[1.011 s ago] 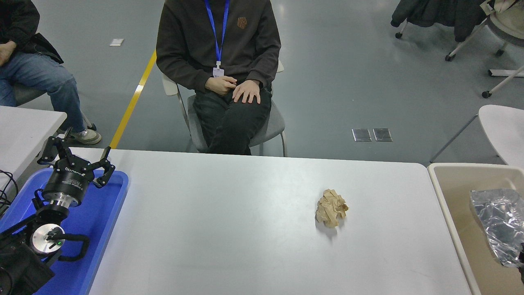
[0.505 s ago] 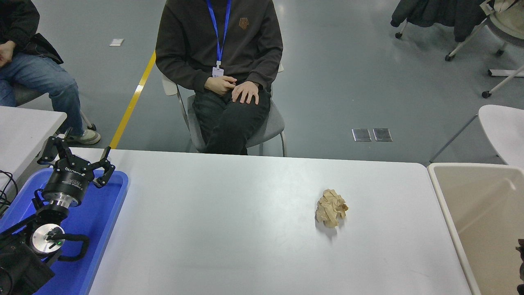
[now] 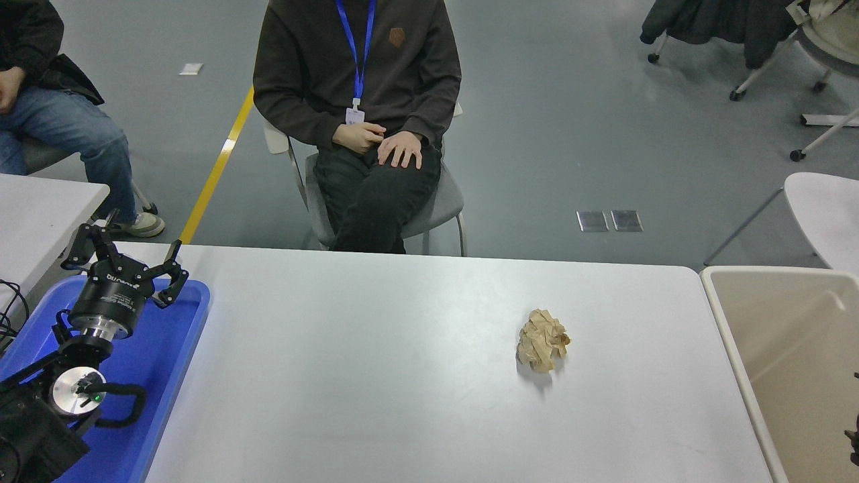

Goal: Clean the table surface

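One crumpled brown paper ball [image 3: 542,349] right of centre on the white table surface [image 3: 376,376] | left gripper [image 3: 127,260] fingers spread, empty, over blue tray [image 3: 164,355], tray cut off at left | right gripper [image 3: 853,439] a dark sliver at frame edge above beige bin [image 3: 785,349], opening cannot be told.

A single head view looks from high on the robot's side, forward and down over the counter [image 3: 402,402], toward a seated person [image 3: 359,100] at twelve o'clock.
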